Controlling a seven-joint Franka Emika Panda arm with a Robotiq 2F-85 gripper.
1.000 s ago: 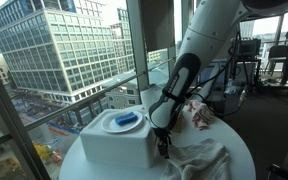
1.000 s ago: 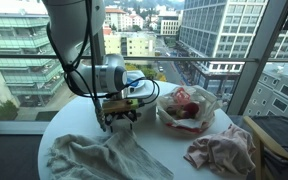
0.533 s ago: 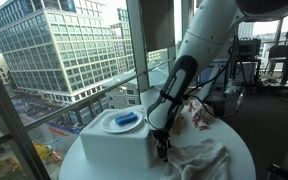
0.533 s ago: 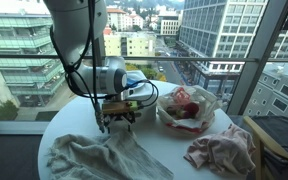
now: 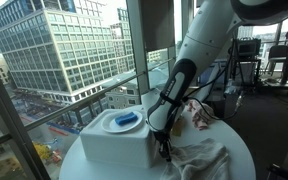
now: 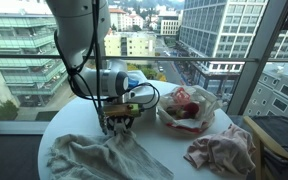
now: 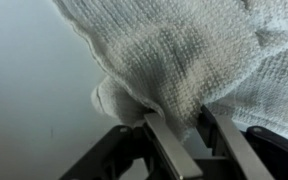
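The grey-white towel (image 6: 92, 155) lies crumpled toward the edge of the round worktop (image 6: 166, 148) nearest the camera in an exterior view, and spreads almost to the rim there. The fingers (image 7: 168, 145) stand right on its upper hem. In the wrist view a ridge of the terry cloth (image 7: 184, 60) is bunched up between them, so they are gripping a fold of it (the weave shows plainly, loop by loop).

A second ago the fingers stood wider apart over that same spot; since then they have drawn in on the cloth, and the arm (image 6: 89, 40) has come down a little. The towel's spread looks the same as before.

Just behind the arm sits a white box (image 5: 112, 142) with a blue thing (image 5: 127, 120) on its top. Further along the worktop there is a pale bag (image 6: 184, 108) with something red and pink inside, and near the rim a crumpled pink cloth (image 6: 219, 150), well apart from the towel.

The worktop is plain white and stands close against floor-to-ceiling windows (image 5: 64, 50). Beyond the glass are tall office blocks (a city street far below), in bright daylight.
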